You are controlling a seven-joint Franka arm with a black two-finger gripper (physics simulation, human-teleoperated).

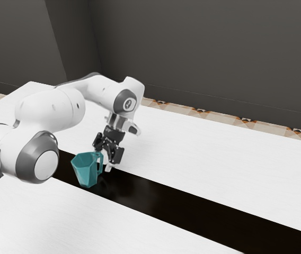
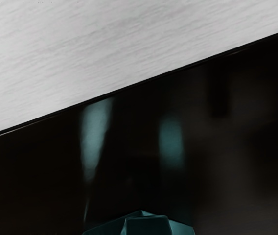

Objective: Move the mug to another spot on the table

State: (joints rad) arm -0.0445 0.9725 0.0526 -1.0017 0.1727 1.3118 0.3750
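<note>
Mug (image 1: 87, 169) is standing upright beside the gripper (image 1: 105, 163) on the table's (image 1: 219, 153) dark stripe (image 1: 193, 206).

The mug (image 1: 88, 169) is teal. The claw (image 1: 104, 160) is black, on a white arm (image 1: 50, 111) with grey joints. The desk (image 1: 219, 153) is faintly streaked white, crossed by a glossy black stripe (image 1: 193, 206). The far wall (image 1: 203, 47) is dark grey.

Dark grey walls (image 1: 203, 47) above a patterned tiled floor (image 1: 219, 116)
</note>
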